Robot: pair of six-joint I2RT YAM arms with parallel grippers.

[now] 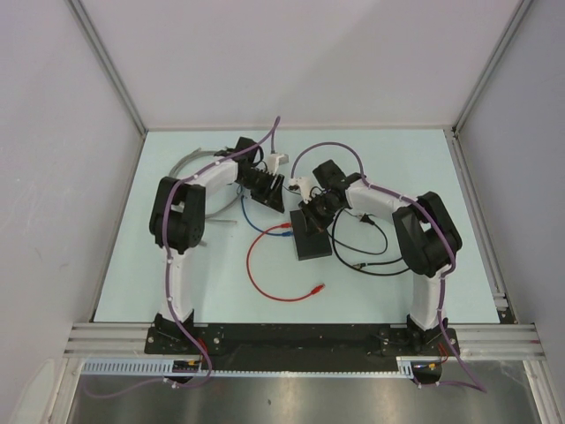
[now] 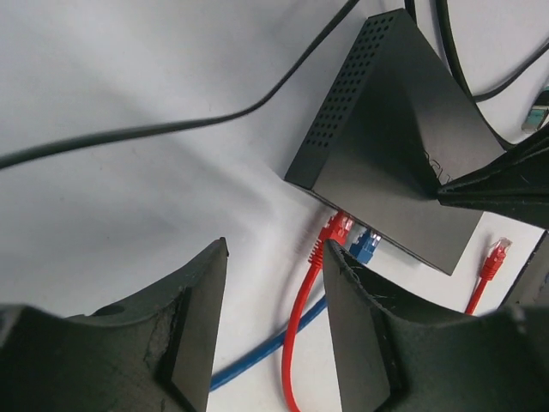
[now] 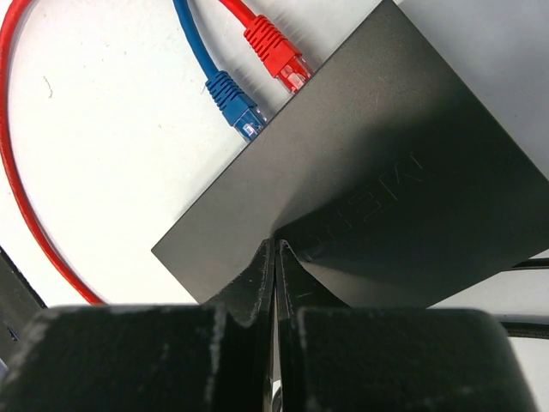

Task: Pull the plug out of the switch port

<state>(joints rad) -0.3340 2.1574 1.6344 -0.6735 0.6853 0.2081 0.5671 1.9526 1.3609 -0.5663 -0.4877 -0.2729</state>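
The flat black switch box (image 1: 312,240) lies mid-table. A red plug (image 2: 336,230) and a blue plug (image 2: 366,246) sit side by side in sockets in its edge; both also show in the right wrist view, the red plug (image 3: 279,56) and the blue plug (image 3: 236,103). My left gripper (image 2: 274,253) is open and empty, a little short of the red plug, with the red cable (image 2: 300,326) running beyond its fingertips. My right gripper (image 3: 276,245) is shut and empty, its tips pressed down on the top of the box (image 3: 386,163).
The red cable loops toward the front of the table to a loose red plug (image 1: 319,287). The blue cable (image 1: 252,221) runs left from the box. Thin black cables (image 1: 371,256) lie right of the box. A grey cable (image 1: 190,163) lies at the back left.
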